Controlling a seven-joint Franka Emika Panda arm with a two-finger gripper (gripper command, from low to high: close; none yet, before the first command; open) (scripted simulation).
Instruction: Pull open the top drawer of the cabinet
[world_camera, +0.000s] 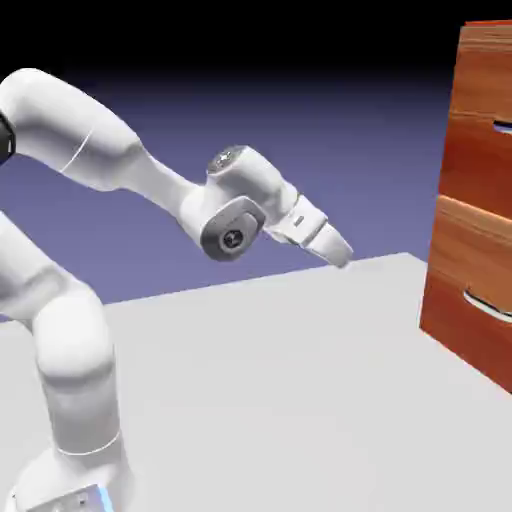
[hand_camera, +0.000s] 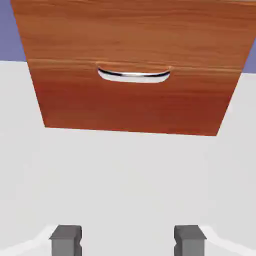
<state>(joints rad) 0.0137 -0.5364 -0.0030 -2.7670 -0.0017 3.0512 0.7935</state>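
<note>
My gripper (world_camera: 340, 250) hangs over the table (world_camera: 300, 400), fingers (hand_camera: 66, 239) spread apart on nothing, well short of the cabinet (world_camera: 475, 200); the top drawer (world_camera: 480, 145) sits shut up high.

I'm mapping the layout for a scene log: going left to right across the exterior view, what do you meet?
Robot base → end effector → cabinet, with the top drawer at the right edge.
</note>
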